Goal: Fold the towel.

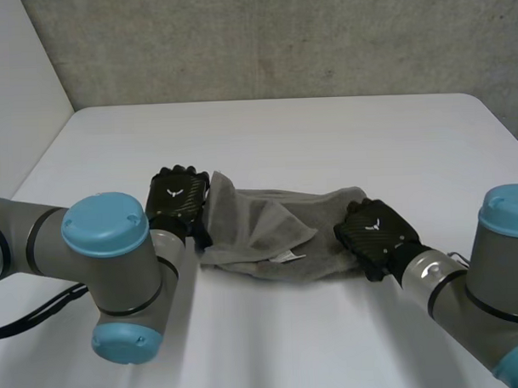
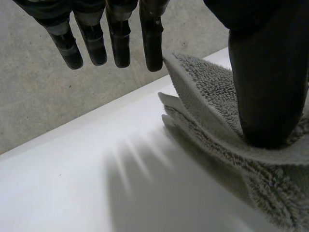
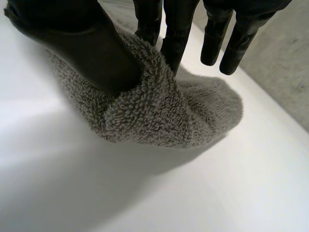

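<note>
Your towel (image 1: 277, 236) lies bunched across the middle of the table (image 1: 282, 133), closer to the near edge than the far one. It looks like thick terry: soft, light and limp, so expect it to sag and hold no crease. The left hand (image 1: 178, 197) is at its left end, thumb on the cloth and an edge rising against straight fingers, which reads as a pinch. The right hand (image 1: 378, 232) pinches the right end, pile wrapped over the thumb. Take corners rather than bunched folds.
</note>
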`<state>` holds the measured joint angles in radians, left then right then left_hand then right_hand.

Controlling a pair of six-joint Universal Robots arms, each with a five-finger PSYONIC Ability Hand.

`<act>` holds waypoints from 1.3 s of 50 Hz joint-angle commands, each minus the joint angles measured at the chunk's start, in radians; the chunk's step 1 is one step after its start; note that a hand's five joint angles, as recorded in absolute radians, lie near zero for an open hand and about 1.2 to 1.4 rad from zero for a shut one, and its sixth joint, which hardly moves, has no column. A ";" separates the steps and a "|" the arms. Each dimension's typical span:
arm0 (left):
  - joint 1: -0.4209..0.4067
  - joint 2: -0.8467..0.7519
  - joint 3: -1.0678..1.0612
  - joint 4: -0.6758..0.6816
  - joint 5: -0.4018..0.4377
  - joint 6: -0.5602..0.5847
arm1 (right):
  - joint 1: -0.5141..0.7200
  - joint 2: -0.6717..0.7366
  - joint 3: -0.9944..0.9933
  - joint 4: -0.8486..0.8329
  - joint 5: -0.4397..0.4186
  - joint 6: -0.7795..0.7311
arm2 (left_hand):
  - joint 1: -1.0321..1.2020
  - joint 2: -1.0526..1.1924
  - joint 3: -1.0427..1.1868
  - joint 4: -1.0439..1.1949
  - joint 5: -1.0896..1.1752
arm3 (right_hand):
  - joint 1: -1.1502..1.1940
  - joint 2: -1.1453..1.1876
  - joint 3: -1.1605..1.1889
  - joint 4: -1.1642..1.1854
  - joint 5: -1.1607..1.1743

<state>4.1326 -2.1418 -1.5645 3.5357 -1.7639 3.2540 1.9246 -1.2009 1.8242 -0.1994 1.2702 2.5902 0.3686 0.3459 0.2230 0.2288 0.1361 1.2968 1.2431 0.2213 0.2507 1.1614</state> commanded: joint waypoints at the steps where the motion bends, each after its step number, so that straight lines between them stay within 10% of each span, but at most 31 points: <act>1: 0.029 -0.001 -0.005 -0.003 0.000 0.009 | -0.035 0.000 0.033 0.061 -0.077 -0.005 | -0.070 -0.047 -0.048 -0.054 -0.012 | 0.099 0.153 -0.047 -0.076 0.060; 3: 0.040 -0.001 -0.002 -0.006 0.001 0.009 | -0.035 -0.002 0.030 0.077 -0.077 -0.005 | -0.067 -0.044 -0.048 -0.054 -0.009 | 0.054 0.108 -0.047 -0.076 0.015; 6: 0.060 -0.003 0.003 -0.008 0.003 0.009 | -0.042 -0.015 0.027 0.092 -0.080 0.001 | -0.067 -0.044 -0.048 -0.054 -0.009 | -1.122 -1.069 -0.047 -0.076 -1.161; 19: 0.094 0.111 -0.032 -0.015 0.040 0.001 | -0.082 -0.127 0.018 0.092 -0.089 0.111 | -0.070 -0.047 -0.048 -0.054 -0.012 | -1.122 -1.069 -0.047 -0.076 -1.161; 33: -0.118 0.132 -0.028 -0.038 0.178 -0.010 | -0.101 -0.108 0.053 0.094 -0.098 0.119 | -0.061 -0.038 -0.048 -0.054 -0.003 | -1.122 -1.069 -0.047 -0.076 -1.161; 65: -0.160 -0.230 0.339 -0.202 0.176 -0.074 | -0.092 -0.026 0.049 0.074 -0.080 0.076 | 0.543 0.566 -0.048 -0.054 0.601 | -1.122 -1.069 -0.047 -0.076 -1.161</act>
<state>3.9696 -2.3709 -1.2349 3.3274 -1.5808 3.1794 1.8320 -1.2360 1.8723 -0.1254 1.1890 2.6792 0.7623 0.7674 0.2230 0.2288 0.5781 0.2346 0.2512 0.2213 0.2507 0.0636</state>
